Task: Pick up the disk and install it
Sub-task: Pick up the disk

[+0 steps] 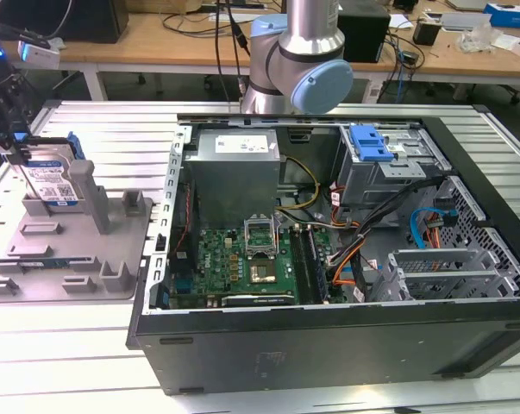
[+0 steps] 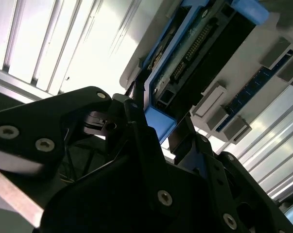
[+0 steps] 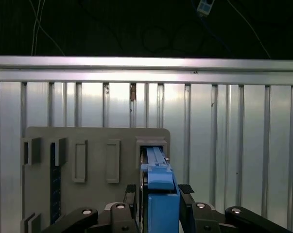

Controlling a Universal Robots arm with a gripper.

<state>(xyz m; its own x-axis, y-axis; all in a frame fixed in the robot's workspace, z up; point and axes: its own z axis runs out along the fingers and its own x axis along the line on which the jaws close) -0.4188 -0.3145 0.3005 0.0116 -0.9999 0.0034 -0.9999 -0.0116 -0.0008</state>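
A slatted aluminium table (image 1: 96,121) carries an open computer case (image 1: 328,345) and, at the exterior view's left, a grey fixture (image 1: 113,250). The disk (image 1: 51,183) stands on edge at the fixture's far end, well apart from the case. In the first wrist view the gripper (image 3: 158,188) straddles the disk's blue-railed edge, which runs straight through its middle. In the second wrist view the disk's connector face lies just beyond the gripper, in line with it. Whether the gripper is clamped on the disk or released cannot be told.
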